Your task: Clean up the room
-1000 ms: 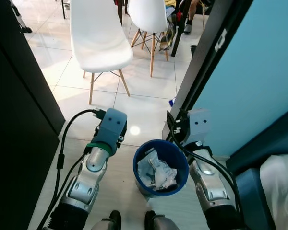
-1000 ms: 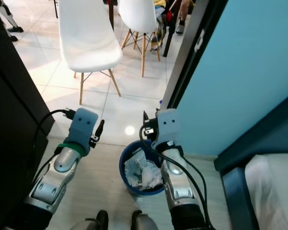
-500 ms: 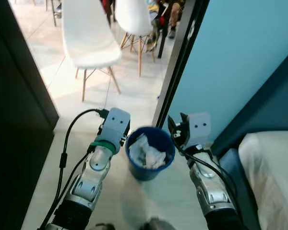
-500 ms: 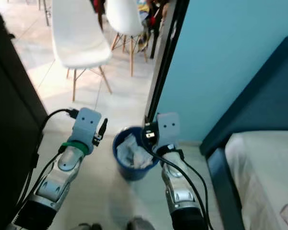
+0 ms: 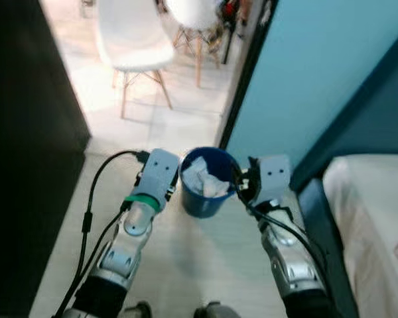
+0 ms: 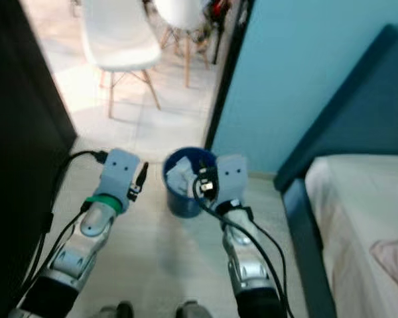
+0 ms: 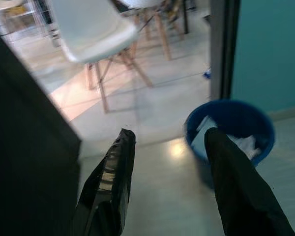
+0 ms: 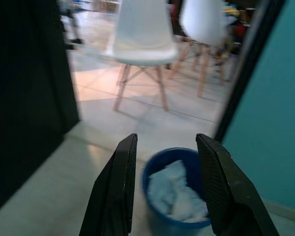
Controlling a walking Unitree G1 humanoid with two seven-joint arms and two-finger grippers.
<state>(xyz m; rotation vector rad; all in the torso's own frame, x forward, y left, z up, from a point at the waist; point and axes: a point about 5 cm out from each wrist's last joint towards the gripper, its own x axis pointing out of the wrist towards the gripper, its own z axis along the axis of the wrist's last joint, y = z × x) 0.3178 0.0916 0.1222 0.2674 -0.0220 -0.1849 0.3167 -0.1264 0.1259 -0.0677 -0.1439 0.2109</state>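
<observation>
A blue waste bin [image 5: 205, 187] stood on the pale floor [image 5: 186, 258] and served as the fixed mark for everything else. It was filled with crumpled white paper [image 5: 202, 180]. The bin sat close to the foot of the teal wall [image 5: 318, 73], just beside the dark door frame [image 5: 242, 86] that edged the opening into the tiled room beyond.

The left tool [image 7: 167, 147] hovered to the bin's left, near its rim but not touching it, its two black fingers [image 7: 110, 182] spread apart with nothing between them. The right tool [image 8: 164, 147] hung to the bin's right and slightly nearer the robot, above the rim; its fingers [image 8: 216, 187] were likewise spread wide and empty, and the bin showed in the gap between them.

Beyond the bin, through the doorway, a white chair [image 5: 129, 36] with wooden legs stood on the tiles, and a second white chair [image 6: 179, 12] stood further back. To the bin's left rose a dark cabinet [image 5: 26, 146]. To its right, well apart, lay a bed [image 6: 358, 218] with a pale cover in a dark blue frame.
</observation>
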